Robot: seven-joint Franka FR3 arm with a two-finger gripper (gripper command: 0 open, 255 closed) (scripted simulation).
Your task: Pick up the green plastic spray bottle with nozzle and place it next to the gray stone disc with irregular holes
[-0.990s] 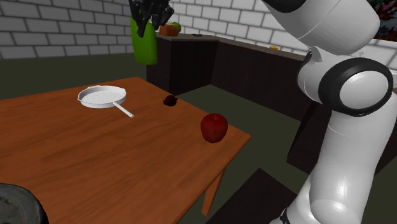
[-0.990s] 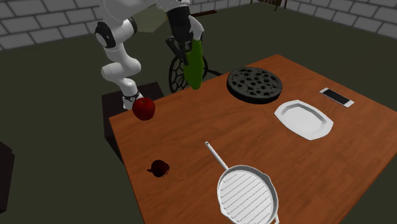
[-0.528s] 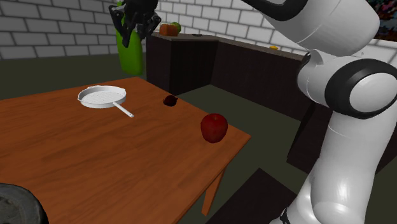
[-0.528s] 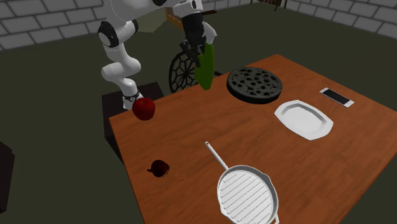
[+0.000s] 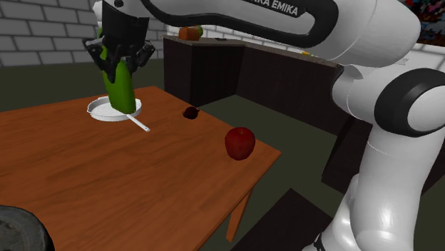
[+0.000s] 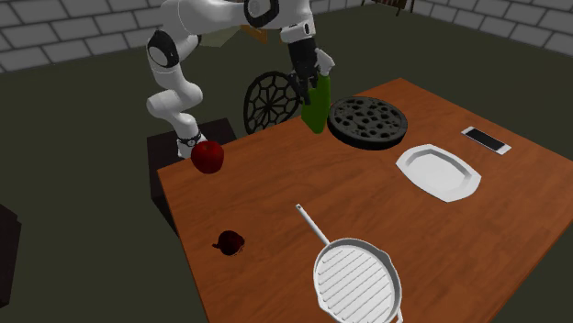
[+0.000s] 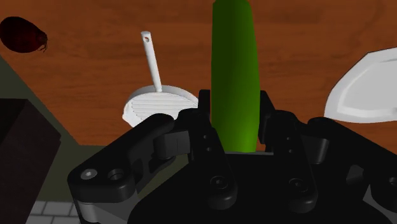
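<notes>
- The green bottle (image 6: 315, 105) hung nearly upright in the upper middle of the second exterior view, just left of the grey holed disc (image 6: 367, 122) and not touching it.
- The black gripper (image 6: 312, 79) held the bottle by its upper end; in the wrist view, the two fingers (image 7: 205, 121) pressed against both sides of the green body (image 7: 235, 76).
- In the shoulder view, the bottle (image 5: 120, 82) sat in the upper left of the frame, in front of the white pan (image 5: 96, 108).
- The pan (image 6: 356, 280) lay low in the second exterior view, its ribbed inside in full view.
- The white plate (image 6: 439, 171) lay right of the disc, with a phone (image 6: 485, 139) beyond it.
- A red apple (image 6: 208, 157) stood at the table's (image 6: 275, 202) left corner, and a small dark red thing (image 6: 229, 243) lay near the left edge.
- Half a second earlier, the bottle had hung further left of the disc and higher; it had since moved rightwards and down. The other things had stayed in place.
</notes>
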